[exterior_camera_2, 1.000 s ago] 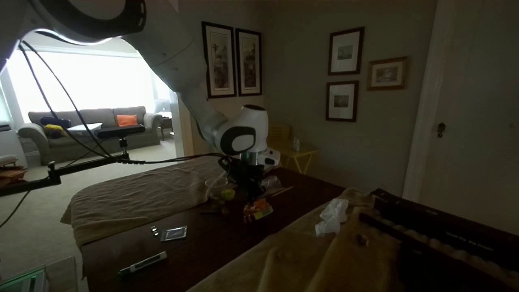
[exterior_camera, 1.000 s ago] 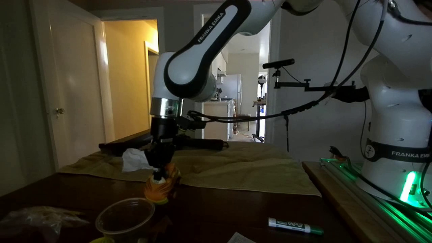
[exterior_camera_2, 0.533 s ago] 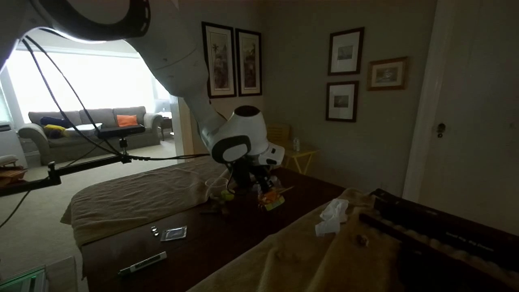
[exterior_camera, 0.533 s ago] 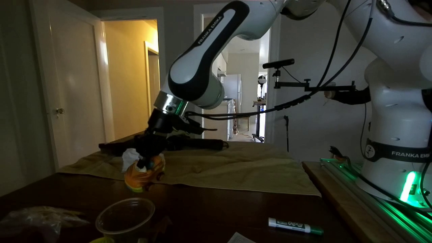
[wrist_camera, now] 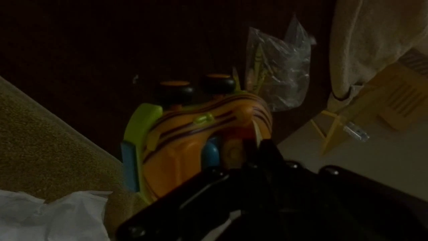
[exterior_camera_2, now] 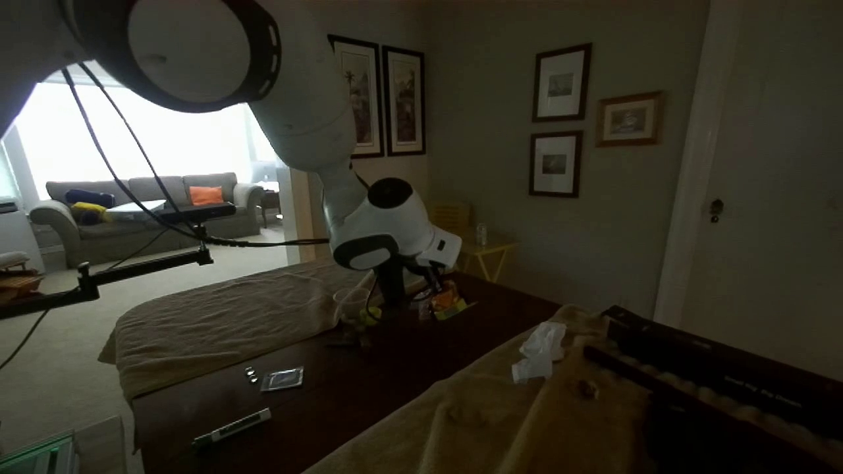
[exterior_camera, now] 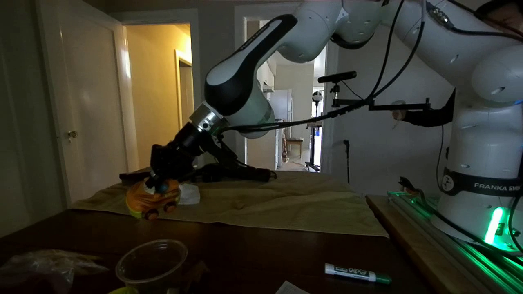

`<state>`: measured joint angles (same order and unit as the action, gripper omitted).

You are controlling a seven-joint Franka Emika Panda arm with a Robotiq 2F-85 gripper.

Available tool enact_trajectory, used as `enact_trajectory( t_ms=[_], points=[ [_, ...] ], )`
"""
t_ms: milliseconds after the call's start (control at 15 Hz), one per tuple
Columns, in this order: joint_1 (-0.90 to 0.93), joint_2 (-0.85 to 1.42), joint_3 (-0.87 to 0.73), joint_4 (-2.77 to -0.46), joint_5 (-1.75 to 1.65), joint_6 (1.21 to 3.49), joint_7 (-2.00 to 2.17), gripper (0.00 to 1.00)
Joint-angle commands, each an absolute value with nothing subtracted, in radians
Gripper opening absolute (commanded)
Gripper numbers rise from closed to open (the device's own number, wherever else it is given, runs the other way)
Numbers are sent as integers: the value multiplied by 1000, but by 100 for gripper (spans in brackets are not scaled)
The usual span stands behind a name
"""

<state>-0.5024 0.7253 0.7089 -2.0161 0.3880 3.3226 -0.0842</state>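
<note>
Rounded, striped toy car (wrist_camera: 190, 132) farther from marker (exterior_camera: 357, 273)

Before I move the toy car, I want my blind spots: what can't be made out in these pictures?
Exact grip contact on the toy car: wrist view, lost in shadow around the dark gripper.
Contents of the plastic bag: wrist view, blurred behind crumpled film.
Rest of the paper sheet: in an exterior view, cut off by the bottom edge.
Person's head: in an exterior view, cut off by the right edge.
</note>
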Motion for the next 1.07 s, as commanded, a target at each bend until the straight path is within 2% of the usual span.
enact_trajectory(
  t_ms=[0, 600, 800, 1000],
  points=[
    [-618, 816, 822, -2035, 251, 3426, -1, 2],
    [-792, 1063, 953, -2037, -114, 3549, 170, 2],
    [-891, 1142, 1045, -2033, -239, 3454, 166, 2],
    [-1019, 1251, 1172, -2039, -294, 3252, 95, 2]
  ],
)
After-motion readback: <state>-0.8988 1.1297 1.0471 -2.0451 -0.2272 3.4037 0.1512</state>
